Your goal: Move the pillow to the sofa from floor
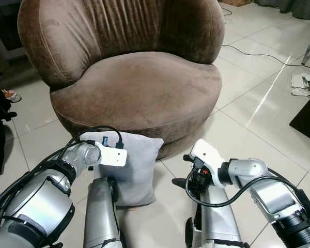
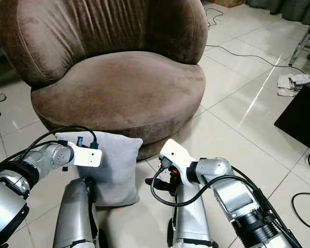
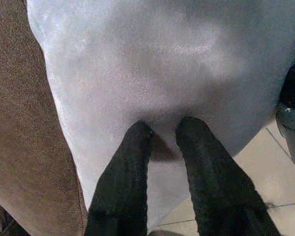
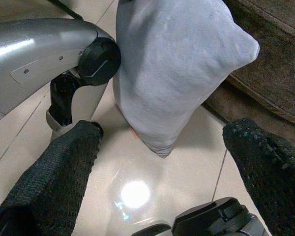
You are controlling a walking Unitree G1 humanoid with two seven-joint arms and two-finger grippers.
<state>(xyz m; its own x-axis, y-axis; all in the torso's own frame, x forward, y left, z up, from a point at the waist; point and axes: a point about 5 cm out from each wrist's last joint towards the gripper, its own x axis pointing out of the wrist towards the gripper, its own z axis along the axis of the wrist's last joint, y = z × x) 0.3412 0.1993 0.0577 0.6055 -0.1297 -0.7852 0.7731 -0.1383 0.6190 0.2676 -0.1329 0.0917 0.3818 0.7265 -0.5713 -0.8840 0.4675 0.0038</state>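
Soft grey square fabric pillow (image 1: 132,168) stands on edge on the pale tiled floor (image 1: 258,119), leaning against the base of the round brown velvet sofa (image 1: 139,88) at its 6 o'clock. Left gripper (image 3: 162,135): fingers nearly closed, tips pressed into the pillow's face, pinching little or nothing. Right gripper (image 4: 160,162): fingers spread wide, empty, near the pillow's lower corner. Risk: a shallow pinch on slack fabric could slip during lifting, dropping the pillow.

Pillow (image 1: 137,165) smooth grey cloth; sofa (image 1: 139,88) matt brown, probably velvet; floor (image 1: 258,119) glossy tile.
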